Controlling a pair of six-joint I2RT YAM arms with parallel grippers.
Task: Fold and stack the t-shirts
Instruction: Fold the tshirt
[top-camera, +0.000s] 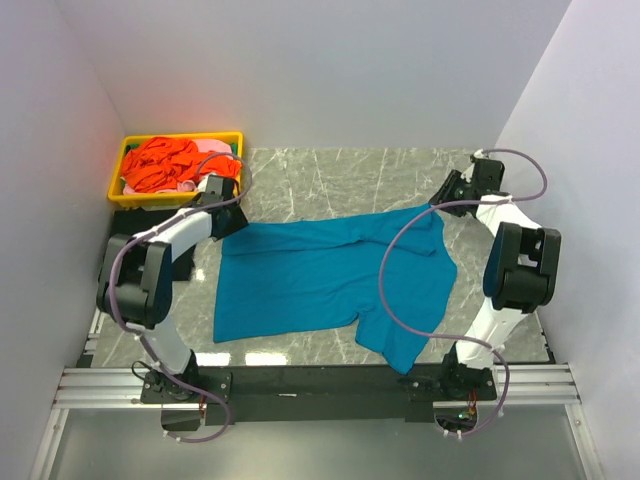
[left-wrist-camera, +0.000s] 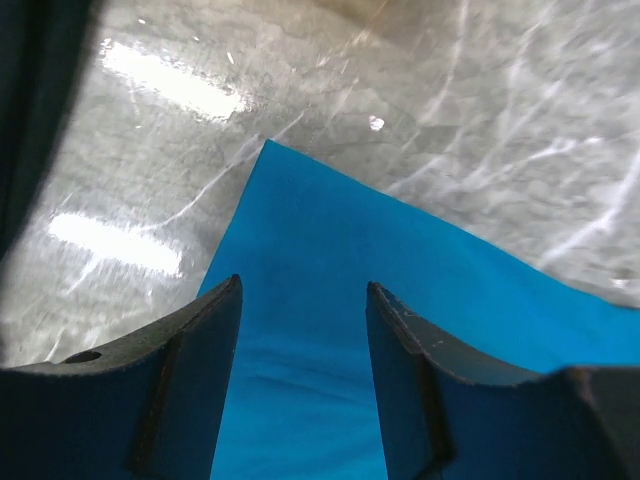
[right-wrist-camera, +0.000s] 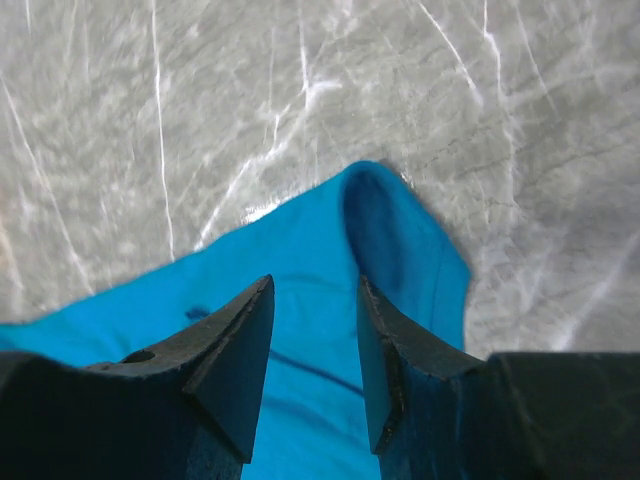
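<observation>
Early going: one shirt laid out, nothing stacked yet.

I see the large teal-blue cloth t-shirt (top-camera: 320, 280) lying across the middle of the grey marble-patterned table (top-camera: 340, 170), spread but, I judge, not neatly folded. My left gripper (left-wrist-camera: 303, 290) and right gripper (right-wrist-camera: 315, 285) hang over its far corners, jaws parted and gripping nothing. The crumpled orange-red and pink shirts (top-camera: 165, 162) lie heaped in the yellow plastic tray (top-camera: 180, 137), unfolded.

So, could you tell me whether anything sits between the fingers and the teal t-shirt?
Nothing visible does. The left fingers stand open over the teal t-shirt at its far left corner, the right fingers at its far right.
</observation>
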